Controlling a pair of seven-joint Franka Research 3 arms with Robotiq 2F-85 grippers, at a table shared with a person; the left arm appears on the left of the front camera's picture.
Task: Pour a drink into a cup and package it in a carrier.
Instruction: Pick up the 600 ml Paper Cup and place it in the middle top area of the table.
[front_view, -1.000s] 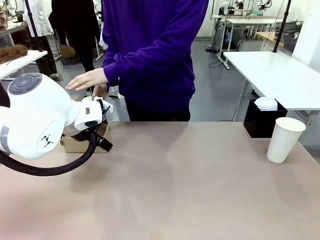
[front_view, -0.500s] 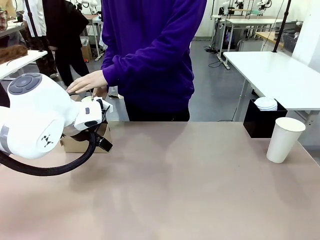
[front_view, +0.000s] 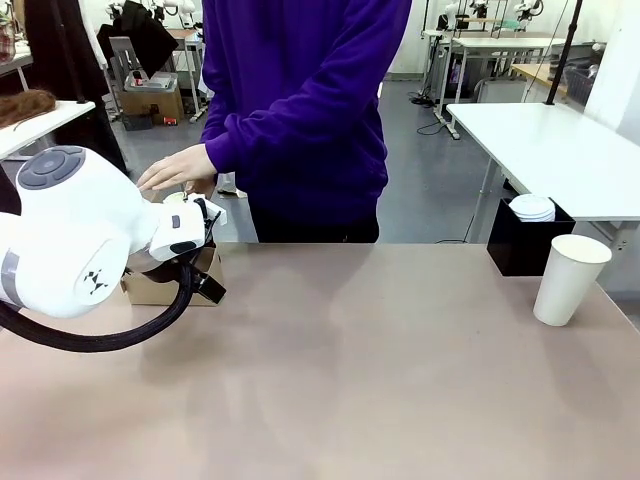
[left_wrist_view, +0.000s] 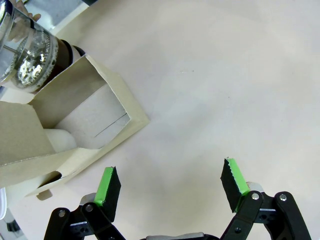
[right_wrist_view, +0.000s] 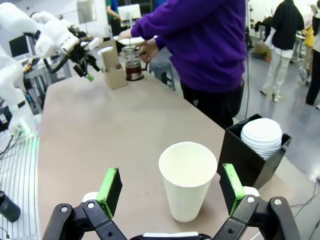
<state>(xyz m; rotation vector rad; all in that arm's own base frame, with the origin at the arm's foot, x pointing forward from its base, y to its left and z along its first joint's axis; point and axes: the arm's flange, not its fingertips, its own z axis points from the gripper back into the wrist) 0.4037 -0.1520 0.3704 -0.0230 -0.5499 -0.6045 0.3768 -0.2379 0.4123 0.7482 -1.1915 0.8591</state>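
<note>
- Our left hand (left_wrist_view: 170, 175) hangs with its green pads wide apart above the bare tabletop (left_wrist_view: 215, 75). It grasps nothing and sits just beside the carrier (left_wrist_view: 95, 117), at the left of its wrist frame.
- Our right hand (right_wrist_view: 170, 172) is spread wide as well. The cup (right_wrist_view: 187, 180) stands upright and open-topped, framed between the fingers but untouched, near the right edge of the front frame.
- We see the jug (right_wrist_view: 133, 64) holding the drink (right_wrist_view: 133, 73) just beside the carrier, upper left of the right wrist frame, with the person's hand (right_wrist_view: 148, 50) on its side.
- Behind the cup stands a black box (right_wrist_view: 250, 160) with stacked white lids (right_wrist_view: 261, 134).
</note>
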